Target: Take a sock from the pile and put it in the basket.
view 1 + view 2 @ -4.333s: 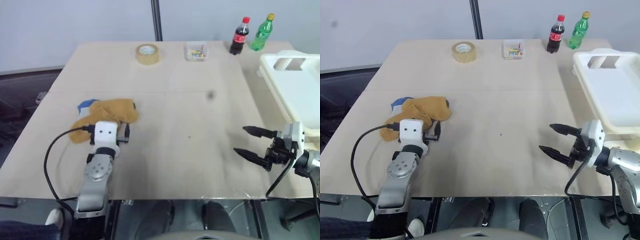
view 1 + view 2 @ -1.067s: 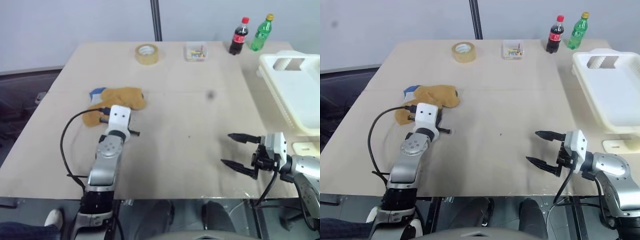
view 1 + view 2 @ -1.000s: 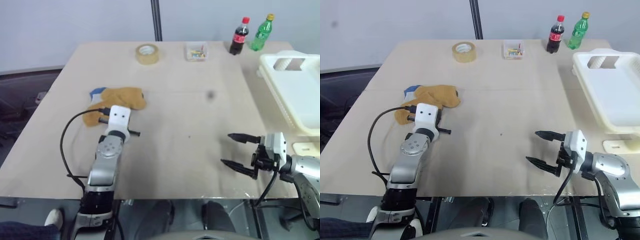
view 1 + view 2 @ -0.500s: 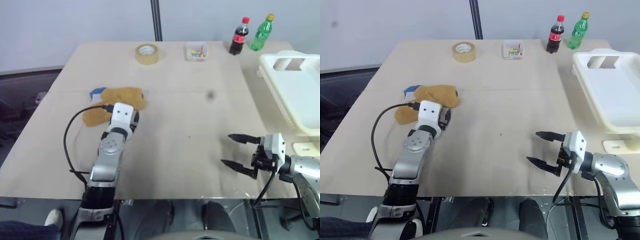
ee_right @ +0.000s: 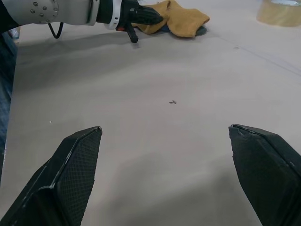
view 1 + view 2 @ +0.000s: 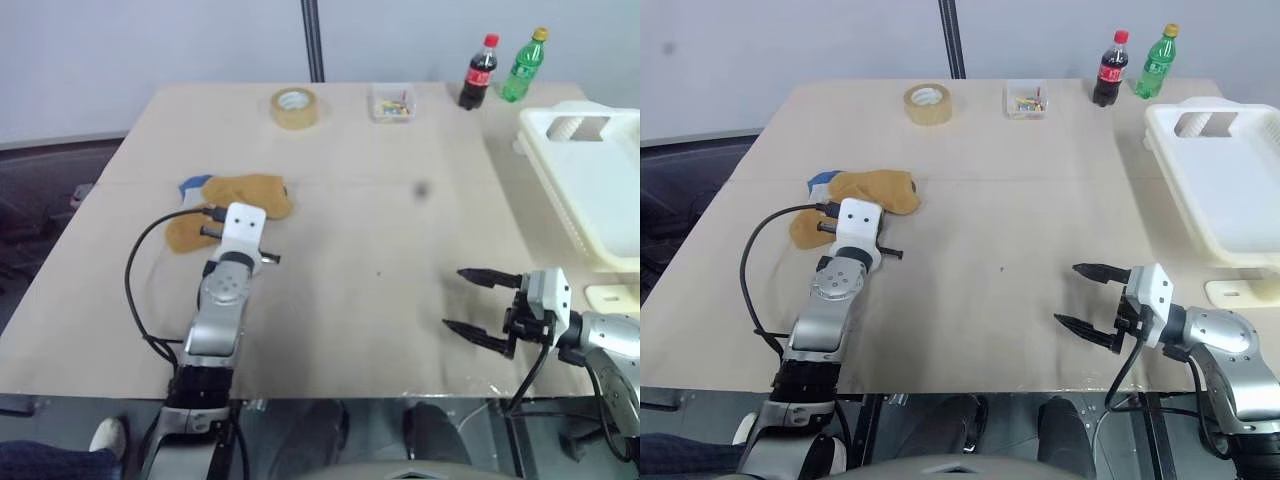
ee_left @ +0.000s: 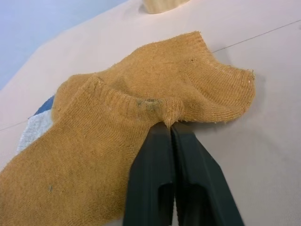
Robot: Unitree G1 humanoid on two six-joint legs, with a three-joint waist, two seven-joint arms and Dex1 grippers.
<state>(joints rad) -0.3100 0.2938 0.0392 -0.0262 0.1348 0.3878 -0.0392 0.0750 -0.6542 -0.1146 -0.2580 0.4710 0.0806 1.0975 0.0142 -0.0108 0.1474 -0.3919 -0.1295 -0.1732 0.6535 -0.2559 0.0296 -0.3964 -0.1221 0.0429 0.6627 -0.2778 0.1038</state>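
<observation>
Your left hand (image 7: 170,129) sits pinched shut on a fold of the mustard sock (image 7: 141,108) atop the pile (image 6: 225,205), left on the desk (image 6: 380,220); half a second ago it stood open. The basket (image 6: 590,180) lies far right, beside your wide-open right hand (image 6: 470,302).

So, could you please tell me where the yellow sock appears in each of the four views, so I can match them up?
Left eye: yellow sock left of centre, just beyond the left end effector.
Right eye: same spot, by the white wrist housing.
Left wrist: across the middle, pinched at its cuff edge by the shut black fingers.
Right wrist: along the upper edge, near the left end effector.
Shared landmark: the tape roll.
</observation>
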